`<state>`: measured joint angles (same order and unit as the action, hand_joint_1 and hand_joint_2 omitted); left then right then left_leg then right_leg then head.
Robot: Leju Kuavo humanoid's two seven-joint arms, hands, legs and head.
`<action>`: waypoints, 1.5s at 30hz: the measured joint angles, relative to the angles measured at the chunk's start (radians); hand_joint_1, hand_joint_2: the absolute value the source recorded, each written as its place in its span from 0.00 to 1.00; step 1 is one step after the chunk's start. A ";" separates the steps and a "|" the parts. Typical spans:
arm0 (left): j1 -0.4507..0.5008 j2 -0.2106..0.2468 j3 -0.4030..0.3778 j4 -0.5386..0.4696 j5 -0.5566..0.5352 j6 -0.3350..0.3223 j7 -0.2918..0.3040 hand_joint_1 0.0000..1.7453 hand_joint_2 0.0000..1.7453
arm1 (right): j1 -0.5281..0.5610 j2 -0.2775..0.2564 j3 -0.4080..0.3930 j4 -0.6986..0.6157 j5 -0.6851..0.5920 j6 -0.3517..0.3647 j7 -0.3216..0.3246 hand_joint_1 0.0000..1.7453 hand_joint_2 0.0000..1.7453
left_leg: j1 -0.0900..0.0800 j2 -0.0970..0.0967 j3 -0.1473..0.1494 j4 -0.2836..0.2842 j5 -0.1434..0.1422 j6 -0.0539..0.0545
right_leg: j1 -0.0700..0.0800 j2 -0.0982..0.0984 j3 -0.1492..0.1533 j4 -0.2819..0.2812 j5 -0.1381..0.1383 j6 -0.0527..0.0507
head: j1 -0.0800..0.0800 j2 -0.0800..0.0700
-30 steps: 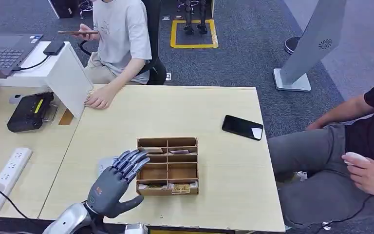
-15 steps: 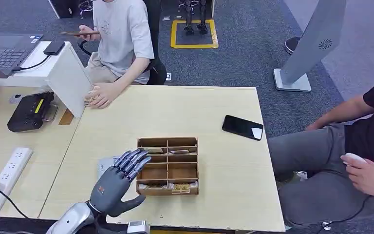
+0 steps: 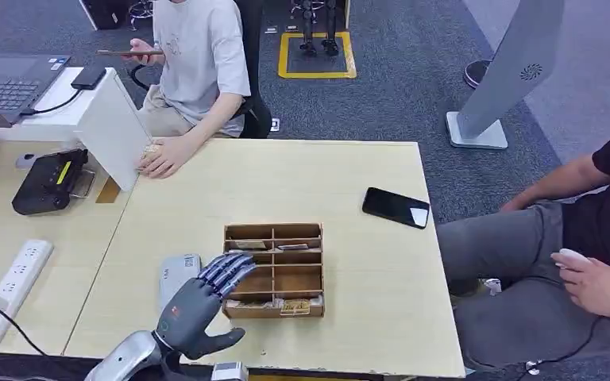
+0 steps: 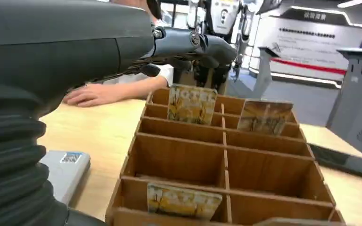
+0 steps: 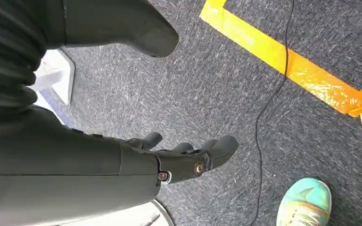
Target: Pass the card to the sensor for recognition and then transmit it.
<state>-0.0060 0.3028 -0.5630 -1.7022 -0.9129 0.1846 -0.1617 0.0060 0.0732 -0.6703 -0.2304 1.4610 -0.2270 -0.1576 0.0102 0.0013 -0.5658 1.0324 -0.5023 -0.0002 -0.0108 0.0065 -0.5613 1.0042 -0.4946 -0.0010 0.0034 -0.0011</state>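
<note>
A white power strip lies far to the left of the wooden card box, near the table edge, and a black device sits beyond it. Just left of the box rests the grey sensor, flat on the table. The left robot hand hovers at the box's left front corner, fingers spread and grasping nothing, their tips over the left compartments. Inside the box, a card stands upright in a far left compartment, another in the far right one, and a third leans in the nearest left slot. Right of the box, well apart, lies a black phone. The right robot hand hangs over grey carpet, fingers loosely extended, empty.
</note>
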 joint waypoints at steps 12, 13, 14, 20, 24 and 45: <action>0.004 0.008 -0.010 0.025 0.004 -0.006 -0.006 0.00 1.00 | 0.000 0.004 0.000 -0.001 0.000 0.000 0.000 0.00 1.00 | 0.000 0.000 0.000 0.000 0.000 0.000 | 0.000 0.000 0.000 0.000 0.000 0.000 | 0.000 0.000; 0.004 0.008 -0.010 0.026 0.004 -0.006 -0.006 0.00 1.00 | 0.000 0.004 0.000 -0.001 0.000 0.000 0.000 0.00 1.00 | 0.000 0.000 0.000 0.000 0.000 0.000 | 0.000 0.000 0.000 0.000 0.000 0.000 | 0.000 0.000; 0.004 0.008 -0.010 0.026 0.004 -0.006 -0.006 0.00 1.00 | 0.000 0.004 0.000 -0.001 0.000 0.000 0.000 0.00 1.00 | 0.000 0.000 0.000 0.000 0.000 0.000 | 0.000 0.000 0.000 0.000 0.000 0.000 | 0.000 0.000; 0.004 0.008 -0.012 0.027 0.004 -0.006 -0.006 0.00 1.00 | 0.000 0.004 0.000 -0.001 0.000 0.000 0.000 0.00 1.00 | 0.000 0.000 0.000 0.000 0.000 0.000 | 0.000 0.000 0.000 0.000 0.000 0.000 | 0.000 0.000; 0.004 0.008 -0.013 0.027 0.004 -0.006 -0.006 0.00 1.00 | 0.000 0.004 0.000 -0.001 0.000 0.000 0.000 0.00 1.00 | 0.000 0.000 0.000 0.000 0.000 0.000 | 0.000 0.000 0.000 0.000 0.000 0.000 | 0.000 0.000; 0.004 0.008 -0.015 0.033 0.004 -0.006 -0.006 0.00 1.00 | 0.000 0.005 0.000 -0.001 0.000 0.000 0.000 0.00 1.00 | 0.000 0.000 0.000 0.000 0.000 0.000 | 0.000 0.000 0.000 0.000 0.000 0.000 | 0.000 0.000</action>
<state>-0.0016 0.3113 -0.5779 -1.6690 -0.9087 0.1789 -0.1678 0.0061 0.0778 -0.6703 -0.2316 1.4611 -0.2270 -0.1575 0.0102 0.0012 -0.5660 1.0324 -0.5023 -0.0002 -0.0108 0.0064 -0.5613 1.0042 -0.4946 -0.0010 0.0034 -0.0011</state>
